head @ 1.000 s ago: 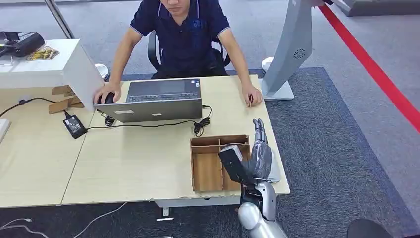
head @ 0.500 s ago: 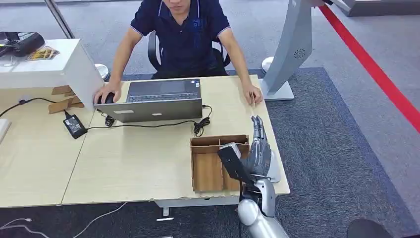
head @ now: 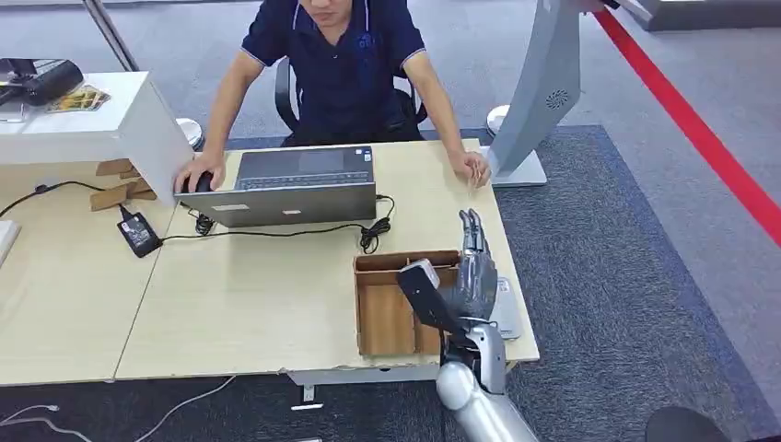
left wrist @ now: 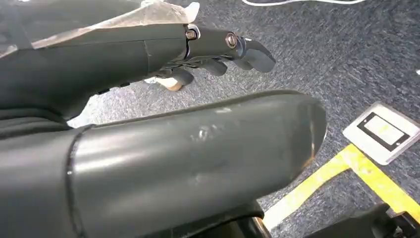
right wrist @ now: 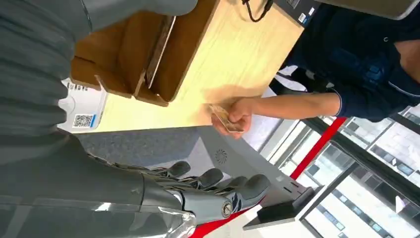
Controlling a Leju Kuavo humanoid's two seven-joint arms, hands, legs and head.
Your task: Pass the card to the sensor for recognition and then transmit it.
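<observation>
Sitting behind laptop (head: 295,180), person (head: 336,55); wooden organizer (head: 391,308) beside right hand (head: 474,276).

Not much to actually read here. The flat white sensor pad (right wrist: 81,106) lying on the light wooden bench (right wrist: 233,59) beside the brown wooden tray (right wrist: 143,54) has a QR code printed on it plus a row of tiny print along one edge, way too small to make out. The grey laptop (head: 293,189) has small stickers on its lid and keyboard corner, illegible too.
</observation>
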